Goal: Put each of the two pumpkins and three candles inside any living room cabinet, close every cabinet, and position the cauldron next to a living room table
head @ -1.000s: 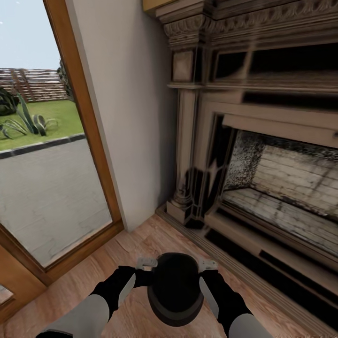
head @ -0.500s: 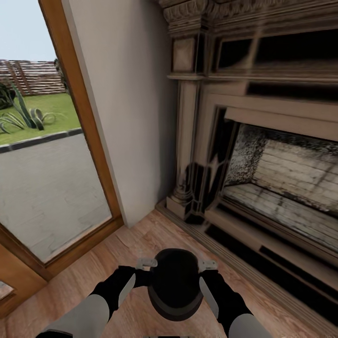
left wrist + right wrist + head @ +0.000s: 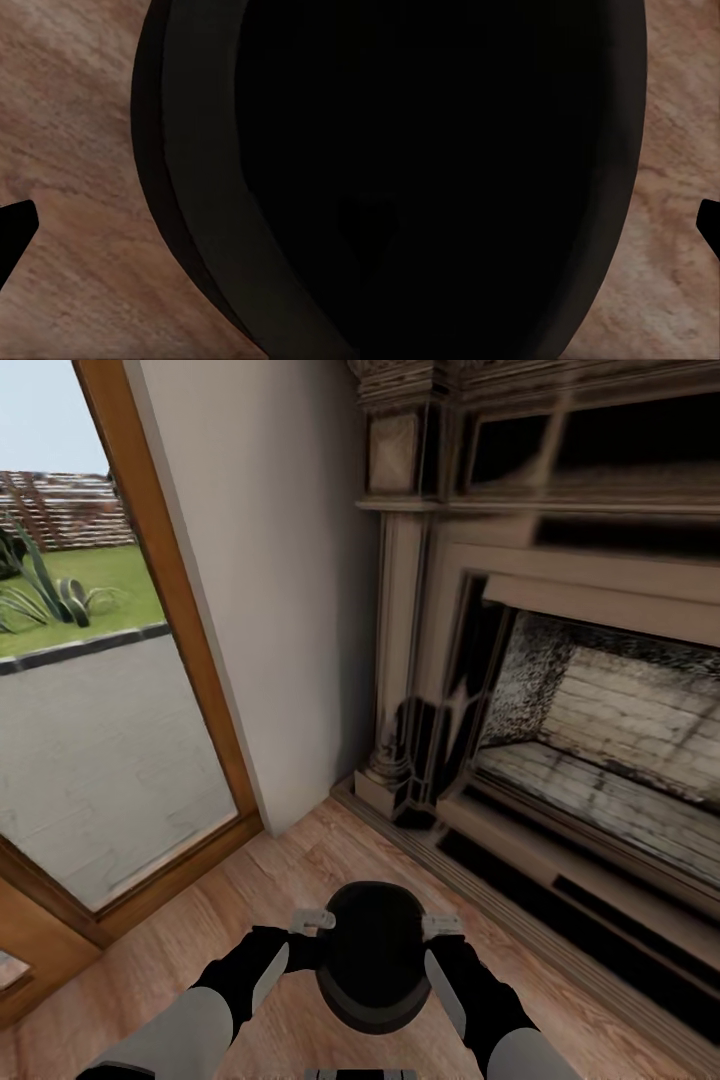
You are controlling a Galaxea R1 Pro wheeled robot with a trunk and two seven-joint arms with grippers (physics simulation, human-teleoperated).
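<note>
Black cauldron [image 3: 372,955], interior dark and contents indiscernible, standing between open left gripper [image 3: 312,920] and open right gripper [image 3: 442,927] on plank floor [image 3: 260,900]; head view adds fireplace [image 3: 560,690].

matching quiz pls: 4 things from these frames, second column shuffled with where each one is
1. cauldron
2. glass door
3. fireplace
4. floor

A. at the head view's right
B. between the two arms, low in the head view
C. at the head view's left, lawn behind it
D. under the cauldron, light wood planks

Pairs: 1-B, 2-C, 3-A, 4-D
</note>
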